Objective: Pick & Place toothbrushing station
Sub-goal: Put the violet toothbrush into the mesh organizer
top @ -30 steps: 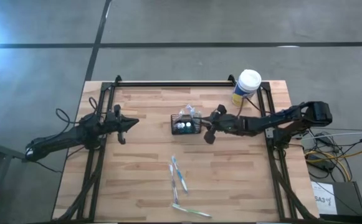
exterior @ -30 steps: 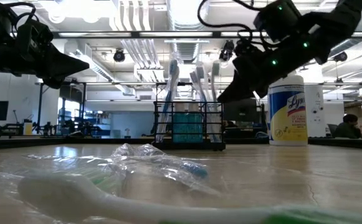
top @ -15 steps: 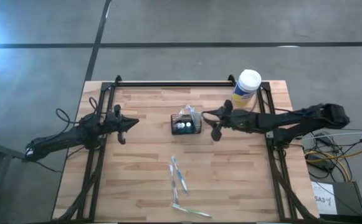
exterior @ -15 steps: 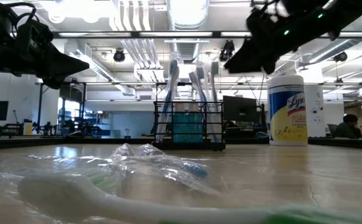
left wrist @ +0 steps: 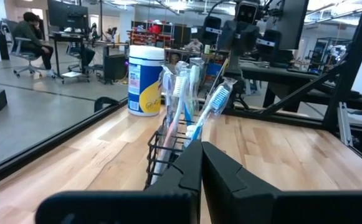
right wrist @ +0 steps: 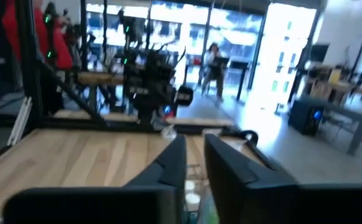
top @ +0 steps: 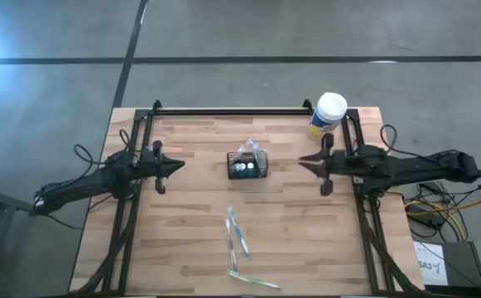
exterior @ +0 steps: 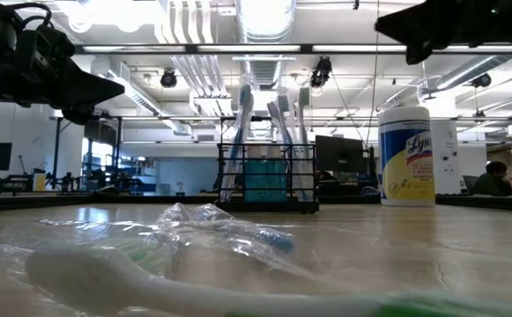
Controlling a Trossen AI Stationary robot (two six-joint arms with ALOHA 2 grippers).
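The toothbrushing station (top: 247,168), a small black wire caddy, stands on its base mid-table with several toothbrushes (exterior: 278,132) upright in it; it also shows in the left wrist view (left wrist: 168,146). No gripper touches it. My left gripper (top: 179,164) is shut and hovers level to the caddy's left, pointing at it. My right gripper (top: 301,161) hovers level to the caddy's right, well clear of it. A narrow gap shows between its fingers (right wrist: 195,155), with nothing in them.
A yellow wipes canister (top: 327,116) with a white lid stands at the far right. Loose toothbrushes (top: 236,234) and a clear wrapper (exterior: 211,224) lie near the front edge. Crumpled clear plastic (top: 251,150) sits around toothbrushes in the caddy. Bare wood lies between each gripper and the caddy.
My right gripper has drawn back from the caddy's right side toward the table's right edge and has risen, now pointing level. The caddy stands where it was.
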